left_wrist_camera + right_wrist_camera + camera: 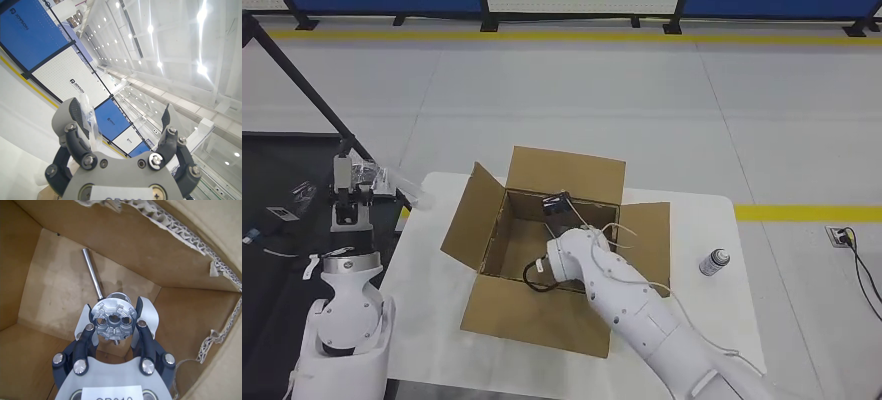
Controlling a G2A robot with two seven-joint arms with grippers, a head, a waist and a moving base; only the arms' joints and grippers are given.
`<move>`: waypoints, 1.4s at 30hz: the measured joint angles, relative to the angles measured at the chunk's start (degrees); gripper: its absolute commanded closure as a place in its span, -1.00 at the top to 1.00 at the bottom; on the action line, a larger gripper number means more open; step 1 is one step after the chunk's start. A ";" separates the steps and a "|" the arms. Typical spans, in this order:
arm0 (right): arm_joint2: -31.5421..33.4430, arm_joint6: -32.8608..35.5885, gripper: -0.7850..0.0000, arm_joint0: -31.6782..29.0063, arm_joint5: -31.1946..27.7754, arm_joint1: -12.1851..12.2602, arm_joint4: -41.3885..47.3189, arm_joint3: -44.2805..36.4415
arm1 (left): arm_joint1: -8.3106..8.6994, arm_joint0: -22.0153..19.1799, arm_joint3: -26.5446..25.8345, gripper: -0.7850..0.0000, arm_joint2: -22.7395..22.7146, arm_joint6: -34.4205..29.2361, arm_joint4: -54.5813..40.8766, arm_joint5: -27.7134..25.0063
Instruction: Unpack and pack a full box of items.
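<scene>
Right wrist view of the right gripper (114, 303), deep inside the open cardboard box (53, 279) and clenched across the rim of a castellated metal disc (113, 318) mounted on a polished steel shaft (92, 273); one pad hard against the rim, the other touching it or very nearly. Grip placed on the disc rather than the shaft, probably for a broader and less slippery purchase. Shaft slanting away from the gripper across the pale cardboard of the box interior; resting on it or lifted clear, not resolvable. Judged as one item at the point of pickup or set-down, with direction of transfer undetermined. Top view: box at the middle of the table (702, 215), all four flaps folded outward, leaving the mouth free for the arm. Upright spray can (713, 262) near the right edge of the table, well apart from the box. Left wrist view: left gripper (121, 106) just beyond the table's far left corner, aimed toward the ceiling, fingers spread wide and grasping nothing; clear plastic bag (88, 118) clinging to one finger pad (77, 113), apparently stuck rather than held. Position likely chosen for clearance from the box.
</scene>
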 measured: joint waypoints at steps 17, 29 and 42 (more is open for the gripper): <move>0.06 -5.64 0.47 3.87 -0.90 -4.59 3.54 13.47 | 0.04 -0.02 0.13 1.00 -0.39 -0.09 -0.09 -0.33; 1.49 -8.04 0.72 4.45 -1.29 -5.51 3.40 14.11 | 0.07 -0.05 -0.14 1.00 -0.38 -0.40 0.20 -0.29; 10.88 2.61 0.76 -12.77 -7.55 2.30 -11.90 -27.44 | 0.00 -0.80 0.23 1.00 0.43 -0.34 0.56 0.30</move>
